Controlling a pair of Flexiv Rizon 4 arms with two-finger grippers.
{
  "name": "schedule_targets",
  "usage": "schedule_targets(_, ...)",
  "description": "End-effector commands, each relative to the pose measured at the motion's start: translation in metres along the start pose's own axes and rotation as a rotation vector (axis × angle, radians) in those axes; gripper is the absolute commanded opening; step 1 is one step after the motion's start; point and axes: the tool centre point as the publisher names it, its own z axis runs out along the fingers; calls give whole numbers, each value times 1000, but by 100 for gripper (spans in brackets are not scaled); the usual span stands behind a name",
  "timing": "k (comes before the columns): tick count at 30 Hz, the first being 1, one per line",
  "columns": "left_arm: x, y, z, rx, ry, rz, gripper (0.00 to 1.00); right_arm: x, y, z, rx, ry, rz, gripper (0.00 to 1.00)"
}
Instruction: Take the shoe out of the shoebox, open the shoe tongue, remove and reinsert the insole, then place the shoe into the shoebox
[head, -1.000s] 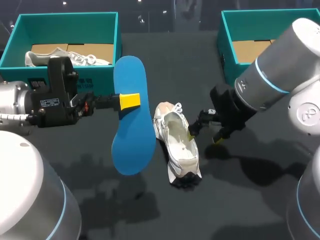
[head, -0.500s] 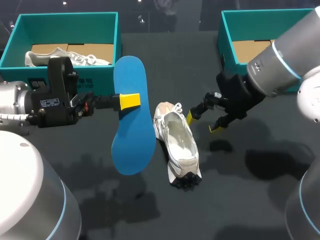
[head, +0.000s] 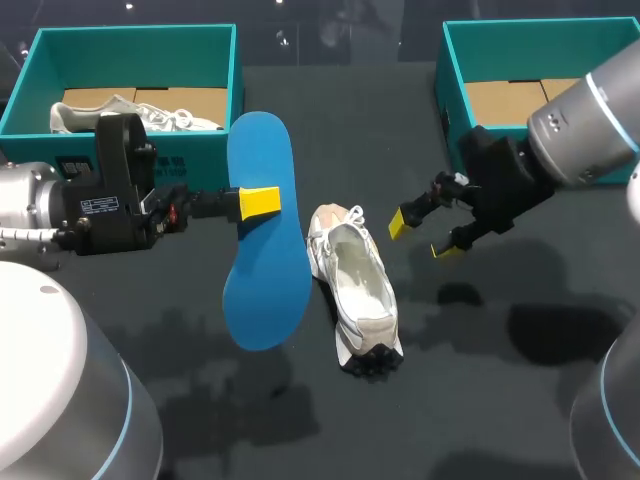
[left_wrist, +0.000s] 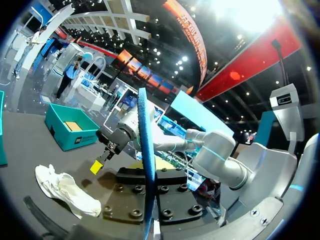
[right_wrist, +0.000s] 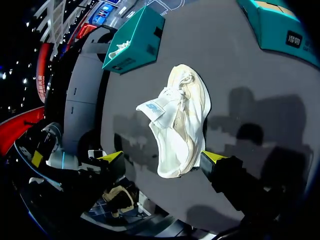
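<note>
Shoe (head: 355, 290) between insole (head: 262, 230) and right gripper (head: 422, 236)

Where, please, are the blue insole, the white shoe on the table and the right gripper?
blue insole (head: 264, 272): head view, its blue face below the yellow fingertip.
white shoe (head: 360, 286): head view, inside its opening.
right gripper (head: 423, 236): head view, midway between its open yellow tips.

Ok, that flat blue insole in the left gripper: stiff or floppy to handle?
Probably fairly stiff: clamped only at its middle by the left gripper, the flat blue insole shows no droop. Seen edge-on it looks thin, so likely light and apt to flex if pushed.
</note>
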Motion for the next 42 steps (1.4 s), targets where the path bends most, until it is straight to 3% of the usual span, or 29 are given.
schedule_targets(1,-5,-2,5,-1,-28,105,0,3,1,-7,2,55,7,100)
schedule_targets(7,-28,-7,14,-8,-64,351,0,9,3,-21,9,154,25,100)
schedule_targets(12,-49,-15,22,9,7,569,0,16,6,-32,2,208,33,100)
schedule_targets(15,-62,-3,27,-13,-46,1088,0,17,9,-35,-1,239,9,100)
schedule_targets(28,-62,-3,27,-13,-46,1088,0,15,13,-34,-3,248,17,100)
schedule_targets(36,-77,6,39,-89,-51,1493,0,22,17,-43,-7,287,54,100)
schedule_targets(42,-90,9,52,-151,-52,1676,0,37,22,-51,-9,333,68,100)
